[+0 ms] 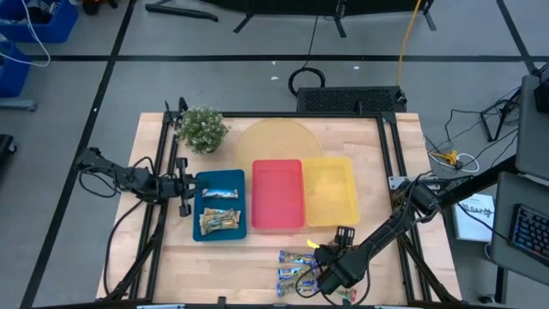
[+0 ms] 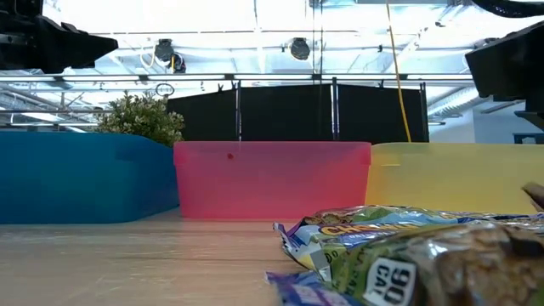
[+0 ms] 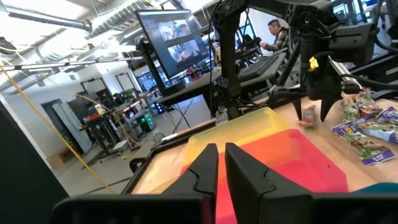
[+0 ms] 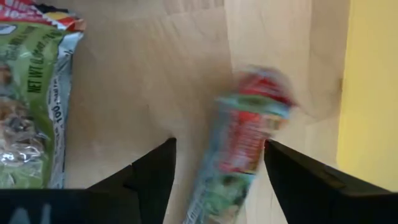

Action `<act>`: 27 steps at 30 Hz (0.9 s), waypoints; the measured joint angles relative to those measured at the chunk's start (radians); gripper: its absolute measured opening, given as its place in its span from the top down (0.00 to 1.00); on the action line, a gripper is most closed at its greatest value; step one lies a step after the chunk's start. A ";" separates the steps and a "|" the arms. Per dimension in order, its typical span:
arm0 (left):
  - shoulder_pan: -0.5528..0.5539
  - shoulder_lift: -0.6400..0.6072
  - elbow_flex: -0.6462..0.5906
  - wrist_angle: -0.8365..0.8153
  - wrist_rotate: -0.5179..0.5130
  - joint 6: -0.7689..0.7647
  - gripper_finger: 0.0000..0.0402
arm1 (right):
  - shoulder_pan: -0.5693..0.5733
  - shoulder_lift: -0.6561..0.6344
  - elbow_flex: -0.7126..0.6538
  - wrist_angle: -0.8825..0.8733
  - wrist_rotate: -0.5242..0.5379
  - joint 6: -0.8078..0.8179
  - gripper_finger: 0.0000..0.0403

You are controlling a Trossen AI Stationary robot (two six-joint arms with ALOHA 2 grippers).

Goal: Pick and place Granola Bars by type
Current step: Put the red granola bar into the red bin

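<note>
My right gripper (image 1: pixel 336 245) (image 4: pixel 217 165) is open near the table's near edge, just in front of the yellow tray (image 1: pixel 330 193), with its fingers pointing down. A red-and-green granola bar (image 4: pixel 245 143) (image 3: pixel 308 122) lies blurred between the fingers; I cannot tell whether it touches one. The other bars, blue and tan-and-green, lie in a pile (image 1: pixel 296 268) (image 2: pixel 408 246) on the table to its left. My left gripper (image 1: pixel 184 184) (image 3: pixel 221 165) is shut and waits by the left side of the blue tray (image 1: pixel 197 232). That tray holds a blue bar (image 1: pixel 219 193) and tan-and-green bars (image 1: pixel 219 221).
A red tray (image 1: pixel 277 197) stands between the blue and yellow trays. A small potted plant (image 1: pixel 203 129) and a round wooden board (image 1: pixel 274 142) sit toward the far edge. A tan-and-green bar (image 4: pixel 28 93) lies close beside the right gripper. A person sits in the room behind.
</note>
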 joint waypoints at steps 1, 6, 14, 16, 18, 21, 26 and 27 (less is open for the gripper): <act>0.000 0.000 0.000 0.000 0.000 0.000 0.90 | 0.000 0.000 -0.006 0.008 0.000 -0.008 0.42; 0.000 0.000 0.000 -0.002 0.000 0.000 0.89 | 0.000 0.001 -0.008 0.025 -0.001 -0.043 0.49; 0.000 0.000 0.000 -0.005 0.001 -0.011 0.88 | -0.006 -0.009 -0.009 0.072 -0.011 -0.051 0.75; 0.000 0.000 0.000 -0.005 0.001 -0.012 0.88 | -0.010 -0.025 -0.011 0.092 -0.010 -0.055 0.83; 0.000 0.000 0.000 -0.006 0.002 -0.013 0.88 | -0.015 -0.047 -0.015 0.102 -0.003 -0.058 0.90; 0.000 0.000 0.000 -0.008 0.002 -0.021 0.88 | -0.032 -0.100 -0.016 0.122 0.004 -0.053 0.96; 0.000 0.000 0.000 -0.010 0.002 -0.055 0.88 | -0.052 -0.200 -0.014 0.215 0.038 -0.108 0.94; 0.000 0.000 0.000 -0.011 0.002 -0.060 0.88 | -0.058 -0.224 -0.014 0.248 0.047 -0.131 0.92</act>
